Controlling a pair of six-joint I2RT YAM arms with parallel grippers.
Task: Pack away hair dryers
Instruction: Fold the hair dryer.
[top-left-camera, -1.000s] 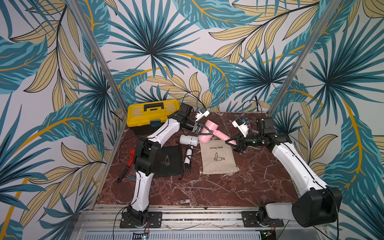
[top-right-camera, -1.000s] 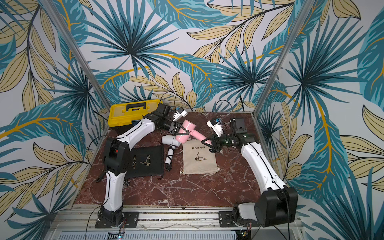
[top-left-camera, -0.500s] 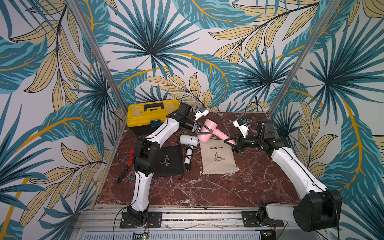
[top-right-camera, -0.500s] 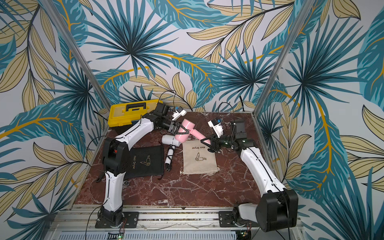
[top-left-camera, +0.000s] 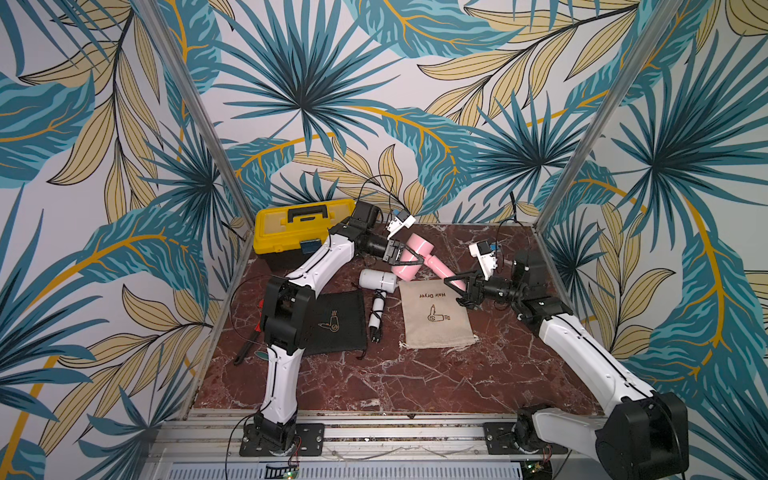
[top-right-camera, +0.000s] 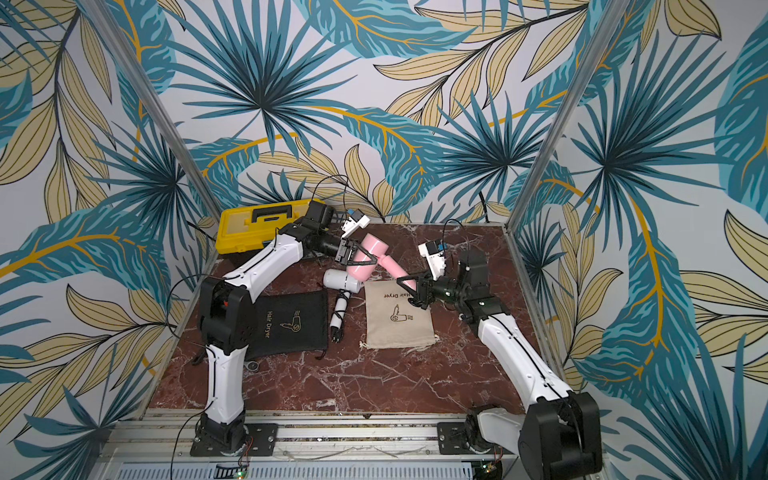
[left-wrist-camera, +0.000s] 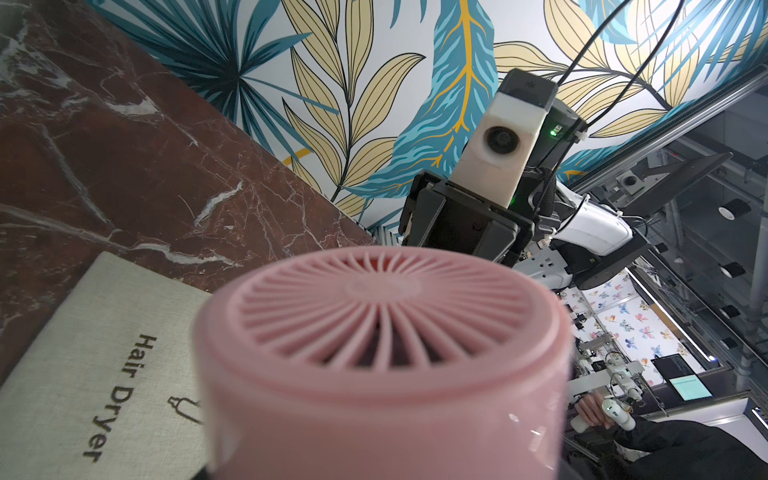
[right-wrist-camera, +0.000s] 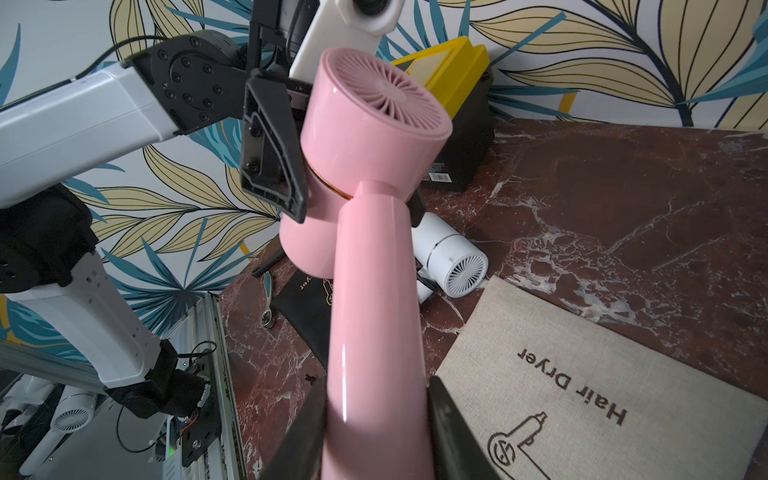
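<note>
The pink hair dryer (top-left-camera: 420, 248) hangs above the table's back middle, held by both arms. My left gripper (top-left-camera: 415, 261) is shut on its barrel (right-wrist-camera: 365, 120), whose grille fills the left wrist view (left-wrist-camera: 382, 316). My right gripper (right-wrist-camera: 376, 436) is shut on its handle (right-wrist-camera: 374, 311), one finger on each side; a top view shows that gripper (top-right-camera: 408, 289) over the beige pouch's top edge. The white hair dryer (top-left-camera: 378, 280) lies on the table below the pink barrel, its folded handle and plug pointing to the front.
A beige "Hair Dryer" pouch (top-left-camera: 436, 320) lies flat at centre, and a black one (top-left-camera: 336, 322) lies by the left arm. A yellow toolbox (top-left-camera: 299, 224) stands at the back left. Hand tools (top-left-camera: 249, 345) lie along the left edge.
The right arm's wrist has shifted a little while keeping its hold on the pink handle. The left arm and the dryer stay almost where they were.
</note>
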